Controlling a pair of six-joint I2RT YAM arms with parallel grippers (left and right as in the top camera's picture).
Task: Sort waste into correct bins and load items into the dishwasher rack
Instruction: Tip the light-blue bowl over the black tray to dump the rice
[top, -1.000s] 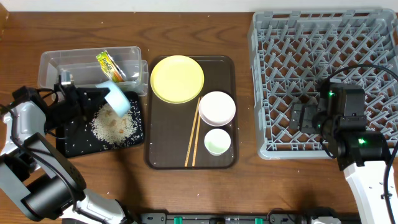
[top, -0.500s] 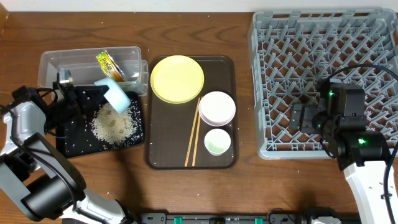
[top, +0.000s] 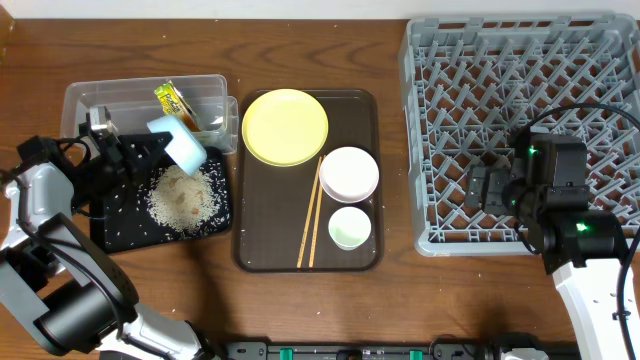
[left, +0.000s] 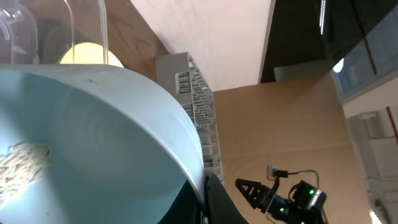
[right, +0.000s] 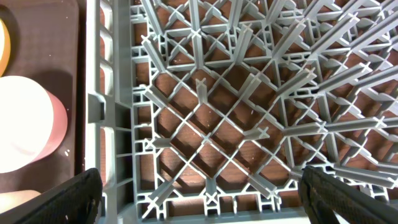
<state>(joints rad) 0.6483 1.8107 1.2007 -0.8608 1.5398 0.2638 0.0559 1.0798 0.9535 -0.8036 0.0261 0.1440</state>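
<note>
Wood table (top: 300, 310): left pincer (top: 148, 143) clamps tilted light blue bowl (top: 181, 148) above black tray (top: 113, 226)

In front of me, a dark brown serving tray (top: 264, 220) lies at the middle of the tabletop (top: 420, 300), long sides running near to far. The tabletop is brown wood.
</note>
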